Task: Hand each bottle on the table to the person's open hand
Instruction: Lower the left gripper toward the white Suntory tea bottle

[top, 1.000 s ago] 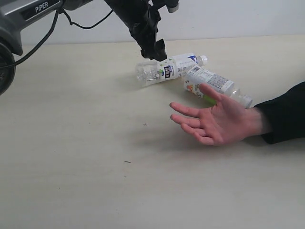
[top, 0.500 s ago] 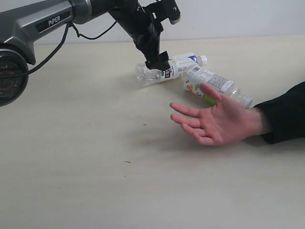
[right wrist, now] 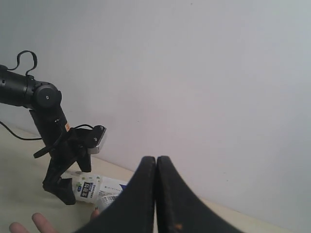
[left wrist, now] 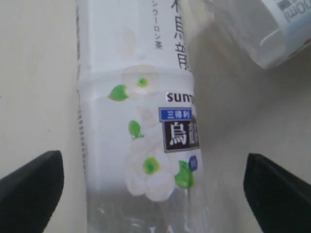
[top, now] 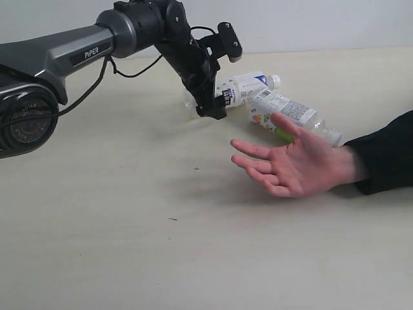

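Lower than half a second ago, the left arm [top: 77, 51] is reaching in from the left edge of the exterior view, and the left gripper [top: 211, 108] is now sitting down over the clear base end of the white-labelled bottle [top: 242, 87], where a moment earlier it was hovering just above it. Both bottles and the hand are lying where they were.

In the left wrist view the two black fingers [left wrist: 34, 179] are standing well apart with the flower-printed label between them (neither one is visibly touching the plastic). That bottle is lying on its side on the table [top: 97, 226], its white cap pointing right. Just beside it to the right, the green-labelled bottle [top: 287, 111] is also lying on its side, angled away, its middle passing behind the person's thumb in the exterior view. Nearer the camera, the open hand [top: 297, 165] is resting palm up with its fingers spread towards the left, and a black sleeve [top: 387, 152] is covering the wrist at the right edge.

The right gripper [right wrist: 156, 194] is showing only in its own wrist view, fingers pressed together and holding nothing, looking towards a plain wall [right wrist: 218, 73].
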You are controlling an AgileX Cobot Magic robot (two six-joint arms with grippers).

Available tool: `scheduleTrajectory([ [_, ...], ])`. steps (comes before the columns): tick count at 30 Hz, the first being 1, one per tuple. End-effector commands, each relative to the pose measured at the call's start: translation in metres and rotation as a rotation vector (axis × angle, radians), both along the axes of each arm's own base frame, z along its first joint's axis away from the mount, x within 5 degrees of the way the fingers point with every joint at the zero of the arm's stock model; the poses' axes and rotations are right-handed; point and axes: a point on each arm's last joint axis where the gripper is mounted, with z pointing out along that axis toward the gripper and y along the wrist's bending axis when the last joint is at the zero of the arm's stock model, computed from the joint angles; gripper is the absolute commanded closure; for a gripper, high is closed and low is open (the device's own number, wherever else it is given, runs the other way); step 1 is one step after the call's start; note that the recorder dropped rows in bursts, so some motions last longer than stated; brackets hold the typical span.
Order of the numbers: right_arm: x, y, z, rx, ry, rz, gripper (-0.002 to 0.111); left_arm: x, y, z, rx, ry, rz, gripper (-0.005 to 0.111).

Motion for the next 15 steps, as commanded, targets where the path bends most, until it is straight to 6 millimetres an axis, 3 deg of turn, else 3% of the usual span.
scheduleTrajectory([
  [1, -0.0004, 0.0000, -0.0004, -0.002, -0.009, 0.002, 0.108, 0.0002, -0.0020, 0.0019, -0.009, -0.010, 0.006, 0.011],
  [15, -0.0004, 0.0000, -0.0004, -0.002, -0.009, 0.002, 0.108, -0.0012, -0.0016, 0.0012, -0.005, 0.009, 0.008, 0.011],
])
